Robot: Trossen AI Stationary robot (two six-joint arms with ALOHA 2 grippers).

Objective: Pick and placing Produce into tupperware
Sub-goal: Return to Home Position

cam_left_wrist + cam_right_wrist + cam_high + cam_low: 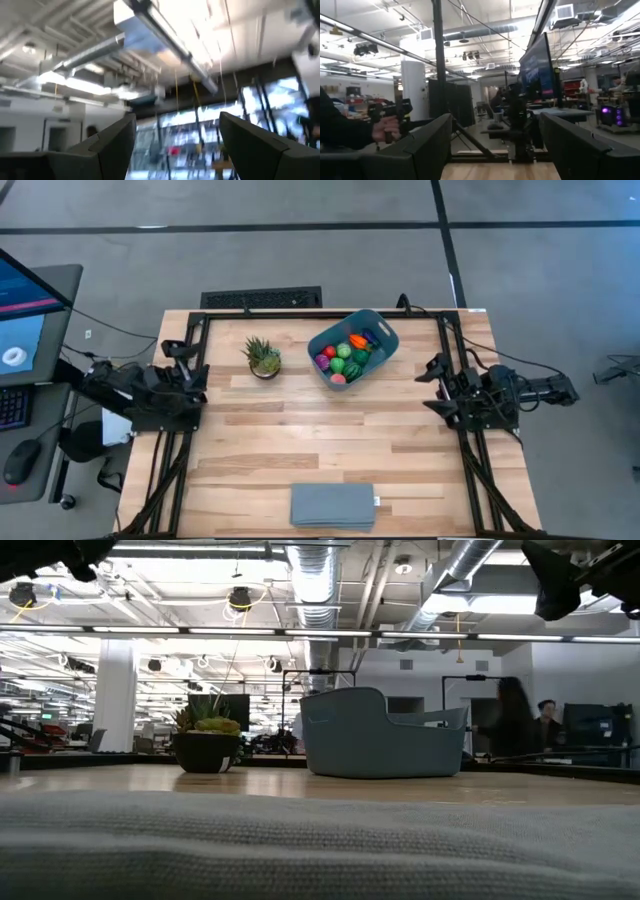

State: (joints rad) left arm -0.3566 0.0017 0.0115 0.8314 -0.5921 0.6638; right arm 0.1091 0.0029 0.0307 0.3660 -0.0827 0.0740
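Note:
The teal-blue tupperware bin [353, 347] stands on its base at the far middle of the table, also seen in the low view [383, 734]. Inside it lie the toy produce [345, 358]: green, red, purple, magenta pieces and an orange carrot. My left gripper [176, 362] is drawn back at the table's left edge, open, with nothing between its fingers [175, 145]. My right gripper [436, 385] waits at the right edge, open and empty as well [495, 145]. Both are well away from the bin.
A spiky green potted plant [263, 357] stands left of the bin. A folded grey-blue cloth [333, 506] lies at the near edge. A person's hand [385, 127] with a controller shows beyond the table. People stand in the room behind [515, 725].

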